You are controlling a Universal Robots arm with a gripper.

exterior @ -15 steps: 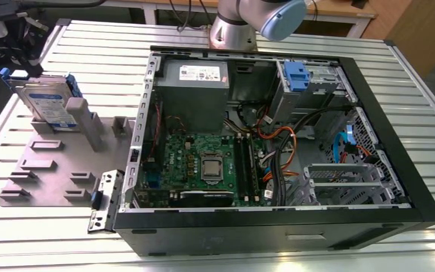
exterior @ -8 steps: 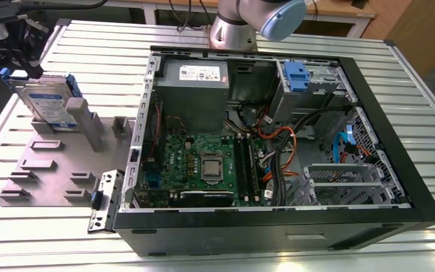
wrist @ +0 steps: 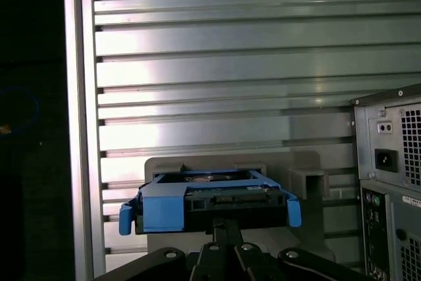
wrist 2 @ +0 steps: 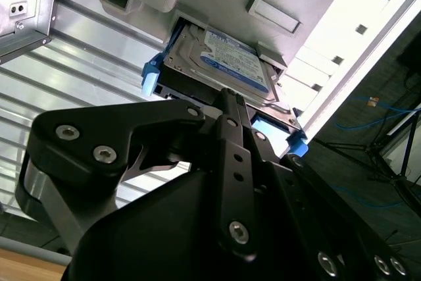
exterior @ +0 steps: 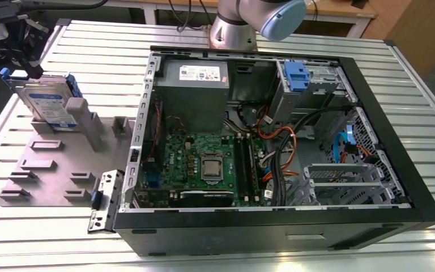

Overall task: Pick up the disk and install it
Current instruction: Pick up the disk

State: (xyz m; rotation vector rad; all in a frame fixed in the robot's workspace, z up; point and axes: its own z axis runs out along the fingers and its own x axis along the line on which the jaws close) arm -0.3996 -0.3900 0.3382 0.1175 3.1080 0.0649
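The disk [exterior: 47, 102] is a silver hard drive with a white-and-blue label and blue carrier rails. It stands on edge, leaning, in a slot of the grey fixture plate [exterior: 47, 170] at the exterior view's left. In both wrist views my gripper [wrist 2: 228, 97] [wrist: 225, 227] has its black fingers drawn together, with nothing seen between them. Their tips sit against the middle of the disk's [wrist 2: 227, 60] [wrist: 210, 199] near end, between the blue rail ends. My gripper [exterior: 15, 59] hangs just above the disk's upper end in the exterior view.
An open black computer case [exterior: 399, 170] fills the middle of the slatted metal table [exterior: 89, 39]. It holds a motherboard [exterior: 206, 167], a grey power supply [exterior: 193, 73], orange cables and a drive bay holding a blue carrier [exterior: 297, 76]. A metal bracket [exterior: 104, 198] lies by the case.
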